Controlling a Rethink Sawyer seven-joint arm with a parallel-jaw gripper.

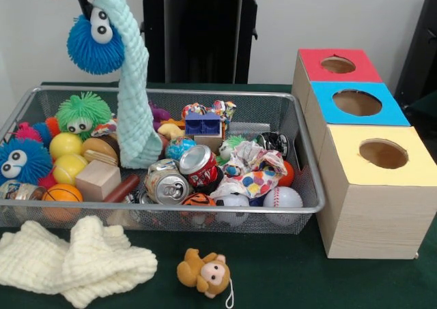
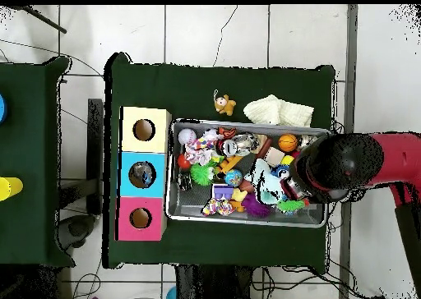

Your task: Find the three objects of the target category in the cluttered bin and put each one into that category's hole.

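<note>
Wire bin (image 1: 311, 207) crammed with toys, balls, crushed cans (image 1: 167, 185).

A wire bin (image 2: 247, 214) crammed with small toys sat at the middle of the dark green bench (image 2: 214, 86), and the robot's red and black arm (image 2: 362, 163) reached in from three o'clock, its dark head covering the bin's three o'clock end. Touching the bin at nine o'clock stood three boxes in a column, each with a round hole on top: yellow box (image 2: 145, 130) toward twelve, blue box (image 2: 142, 174) in the middle, pink box (image 2: 141, 218) toward six. On the bench just beyond the bin's twelve o'clock side lay a small brown monkey toy (image 2: 224, 104) and, toward one o'clock, a pale cream knitted cloth (image 2: 278, 110).
</note>
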